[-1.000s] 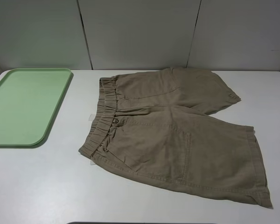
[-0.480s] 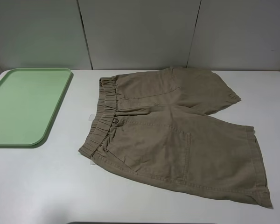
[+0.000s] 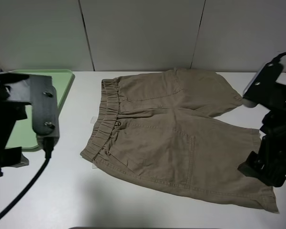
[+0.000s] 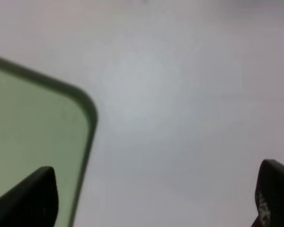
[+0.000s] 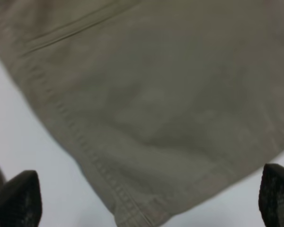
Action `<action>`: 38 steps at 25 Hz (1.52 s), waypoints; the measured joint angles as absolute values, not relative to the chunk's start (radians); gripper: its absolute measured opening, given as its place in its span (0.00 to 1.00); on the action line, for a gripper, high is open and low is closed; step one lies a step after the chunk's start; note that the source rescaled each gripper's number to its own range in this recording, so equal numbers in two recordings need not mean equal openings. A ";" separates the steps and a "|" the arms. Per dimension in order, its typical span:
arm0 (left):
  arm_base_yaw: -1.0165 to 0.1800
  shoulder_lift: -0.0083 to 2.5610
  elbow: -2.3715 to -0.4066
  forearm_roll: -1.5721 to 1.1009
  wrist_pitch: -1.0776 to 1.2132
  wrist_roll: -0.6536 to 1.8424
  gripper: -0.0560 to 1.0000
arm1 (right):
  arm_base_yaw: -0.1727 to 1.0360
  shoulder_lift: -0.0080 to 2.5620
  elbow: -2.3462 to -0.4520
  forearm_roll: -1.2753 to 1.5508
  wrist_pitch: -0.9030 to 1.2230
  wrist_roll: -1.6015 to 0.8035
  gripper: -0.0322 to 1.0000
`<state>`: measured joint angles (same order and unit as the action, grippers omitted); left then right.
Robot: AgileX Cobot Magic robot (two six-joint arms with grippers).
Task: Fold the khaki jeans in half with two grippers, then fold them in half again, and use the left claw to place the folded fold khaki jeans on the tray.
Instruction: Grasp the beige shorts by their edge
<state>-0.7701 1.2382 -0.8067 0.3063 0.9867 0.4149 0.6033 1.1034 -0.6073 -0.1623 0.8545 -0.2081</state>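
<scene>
Jeans (image 3: 176, 133) spread flat on the table (image 3: 133, 210), nothing holding them.
A leg hem lies below the right gripper (image 5: 146, 203), between its parted, empty fingers. The left gripper (image 4: 154, 203), fingers also apart and empty, hangs over the tray (image 4: 33, 137) corner, well apart from the jeans.

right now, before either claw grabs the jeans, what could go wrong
1. The right gripper hangs open over a leg hem of the khaki jeans. A shallow pinch might lift only the top layer.
2. The left gripper is open over the corner of the tray, away from the jeans. Moving low, it could clip the rim.
3. The legs lie splayed, so the halves may misalign.
</scene>
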 joint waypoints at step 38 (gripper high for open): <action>-0.668 1.947 -0.929 0.173 0.481 0.872 0.78 | 0.740 1.262 -0.329 -0.236 0.635 -0.448 1.00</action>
<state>-0.6676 1.9471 -0.9289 0.1729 0.4808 0.8717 0.7403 1.2617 -0.3289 -0.2358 0.6352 -0.4481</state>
